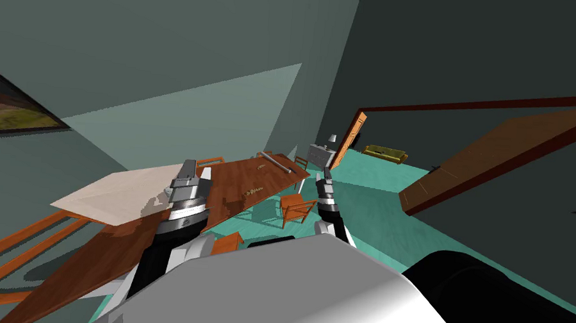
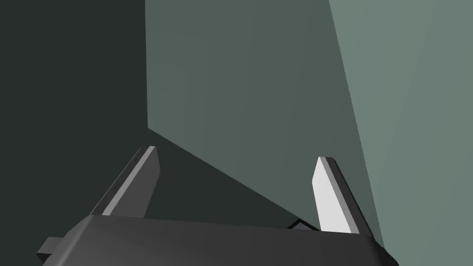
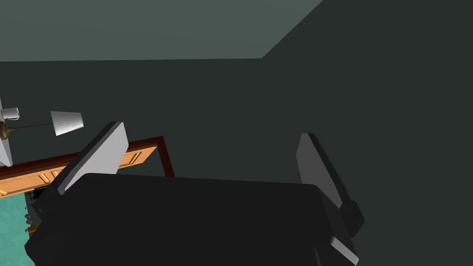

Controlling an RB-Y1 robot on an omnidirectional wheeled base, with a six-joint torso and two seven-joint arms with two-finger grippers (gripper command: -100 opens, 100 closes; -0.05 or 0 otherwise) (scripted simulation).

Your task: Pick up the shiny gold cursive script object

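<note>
The small gold cursive script object (image 1: 253, 191) lies flat on the long brown wooden table (image 1: 145, 241), toward its far half. My left gripper (image 1: 189, 165) is raised above the table, well short of the gold script and to its left. In the left wrist view the left gripper (image 2: 236, 154) is open, with nothing between its fingers. My right gripper (image 1: 327, 172) is held up off the table's right side, over the teal floor. The right wrist view shows the right gripper (image 3: 212, 130) open and holding nothing.
A pale sheet (image 1: 120, 193) covers part of the table near my left arm, and a grey cylinder (image 1: 278, 163) lies at the far end. Orange chairs (image 1: 296, 210) stand along the table's right side. Beyond are a grey cabinet (image 1: 321, 153) with a lamp, an open door (image 1: 353, 137) and a yellow sofa (image 1: 385, 153).
</note>
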